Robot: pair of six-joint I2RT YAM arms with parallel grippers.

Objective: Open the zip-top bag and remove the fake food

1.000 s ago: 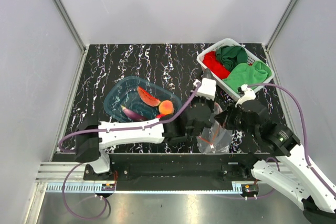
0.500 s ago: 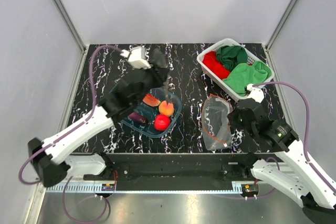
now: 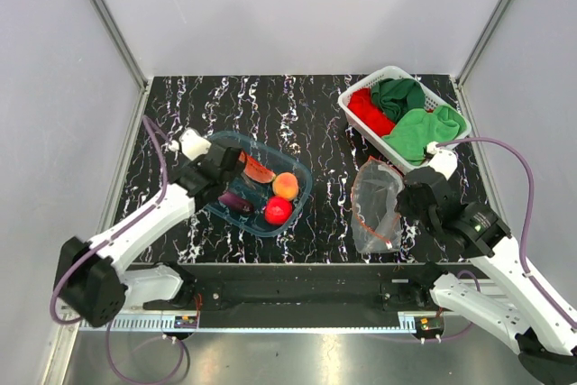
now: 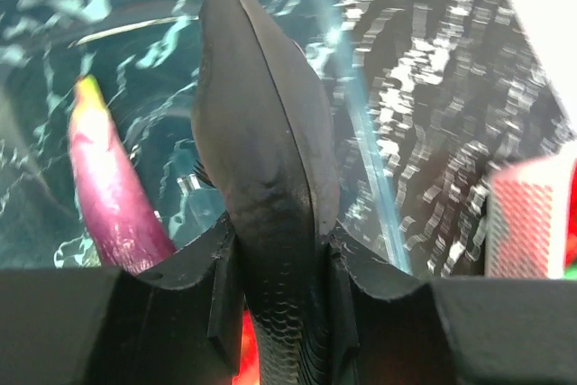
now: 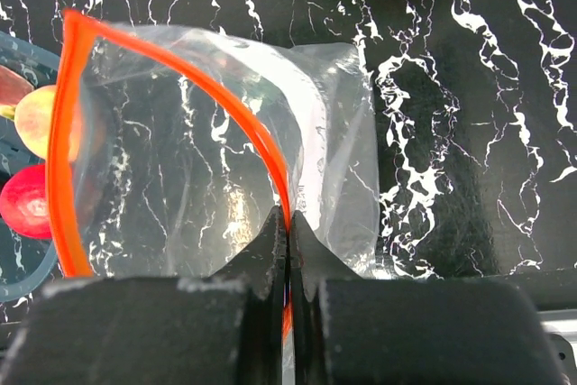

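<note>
The right fingers [image 5: 287,230] are pressed together on the orange zip strip [image 5: 189,87] of the zip-top bag [image 5: 225,169], which gapes open over the surface [image 3: 306,114] near the blue tub [image 3: 260,227]. The left fingers [image 4: 261,151] hang over that tub, and they stand a little apart. The red fruit [image 3: 278,211] and the orange-peach fruit [image 3: 286,186] sit side by side inside the tub.

Label [image 5: 313,137] on zip-top bag [image 5: 180,169]: print blurred, unreadable. No other text.
</note>
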